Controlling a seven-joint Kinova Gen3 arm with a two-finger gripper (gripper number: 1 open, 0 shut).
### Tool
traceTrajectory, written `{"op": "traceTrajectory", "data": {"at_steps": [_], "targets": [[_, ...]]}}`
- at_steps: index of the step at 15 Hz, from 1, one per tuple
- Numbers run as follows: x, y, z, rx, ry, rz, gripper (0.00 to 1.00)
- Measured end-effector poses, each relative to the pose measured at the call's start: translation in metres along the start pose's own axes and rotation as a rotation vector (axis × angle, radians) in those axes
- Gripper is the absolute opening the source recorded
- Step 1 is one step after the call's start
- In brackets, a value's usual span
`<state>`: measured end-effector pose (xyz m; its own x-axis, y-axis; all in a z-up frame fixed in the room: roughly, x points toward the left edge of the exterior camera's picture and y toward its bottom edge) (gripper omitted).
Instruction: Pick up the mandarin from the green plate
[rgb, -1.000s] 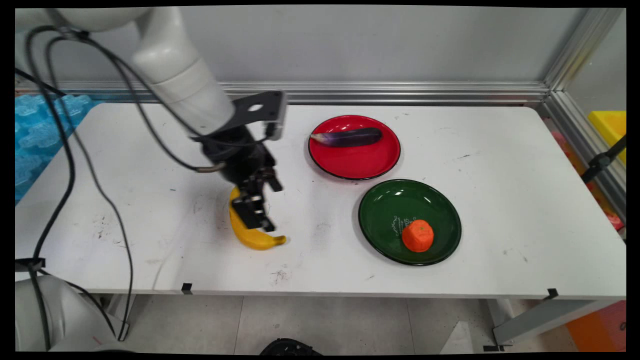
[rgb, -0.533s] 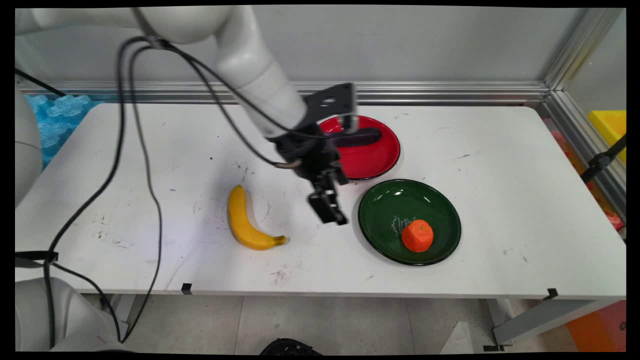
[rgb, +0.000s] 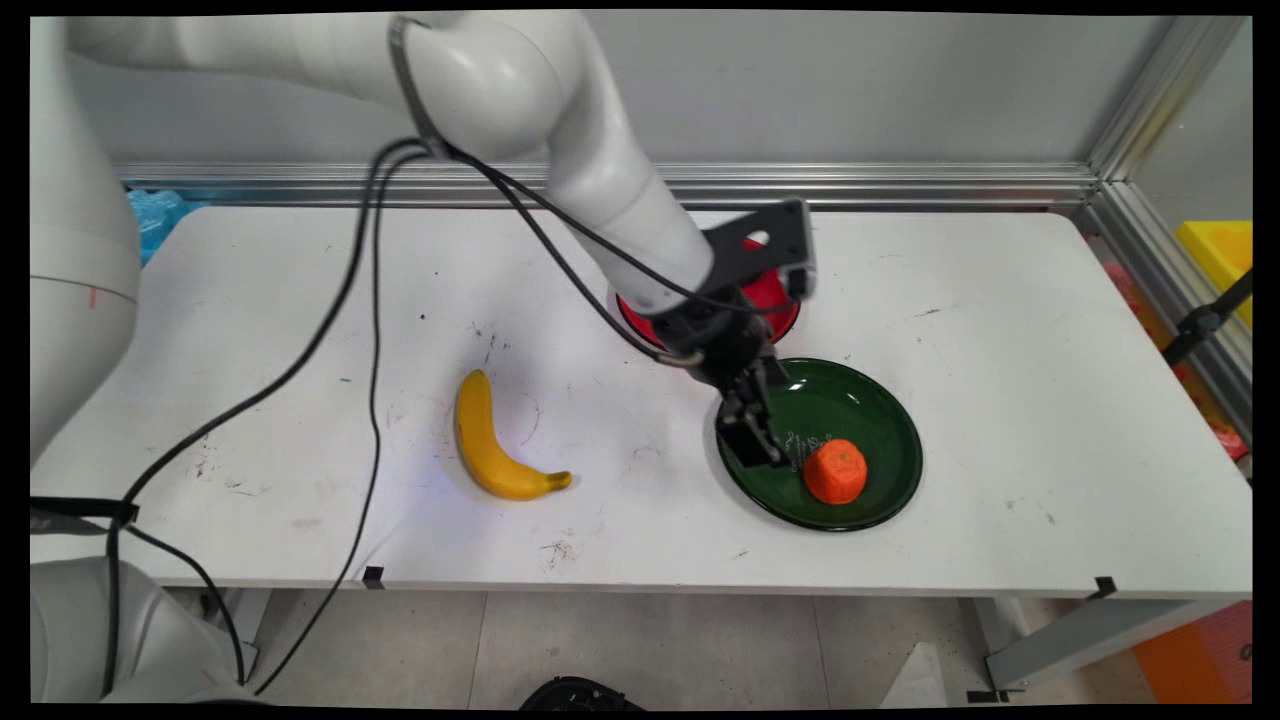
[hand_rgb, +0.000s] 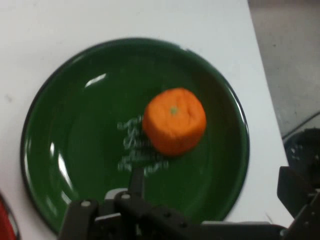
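Observation:
My gripper (rgb: 762, 448) hangs open over the left part of a green plate (rgb: 885, 405), holding nothing. An orange fruit (rgb: 836, 472) lies on that plate just right of the fingers, apart from them. In the hand view the orange fruit (hand_rgb: 174, 121) sits near the middle of the green plate (hand_rgb: 65, 125), ahead of my gripper (hand_rgb: 215, 187). A yellow banana (rgb: 492, 445) lies on the white table to the left, well clear of the hand.
A red plate (rgb: 778, 300) stands behind the green one, mostly covered by my wrist. An aluminium rail runs along the table's back and right side. Black cables hang from the arm over the table's left half.
The gripper has travelled right, from above the banana, past the bare table, to over the green plate beside the orange fruit. The banana has stayed put.

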<state>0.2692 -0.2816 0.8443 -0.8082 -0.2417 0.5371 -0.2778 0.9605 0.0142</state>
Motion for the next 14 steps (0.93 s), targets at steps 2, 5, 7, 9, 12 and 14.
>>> {"op": "traceTrajectory", "data": {"at_steps": [2, 5, 7, 9, 12, 14], "targets": [[0.005, -0.002, 0.021, -0.001, 0.015, 0.019, 1.0], [0.008, -0.004, 0.043, 0.001, 0.028, 0.033, 1.0], [0.009, -0.006, 0.055, 0.001, 0.033, 0.039, 1.0], [0.01, -0.008, 0.068, 0.003, 0.037, 0.046, 1.0], [0.009, -0.01, 0.084, 0.007, 0.042, 0.051, 1.0], [0.008, -0.012, 0.092, 0.01, 0.043, 0.051, 1.0]]}}
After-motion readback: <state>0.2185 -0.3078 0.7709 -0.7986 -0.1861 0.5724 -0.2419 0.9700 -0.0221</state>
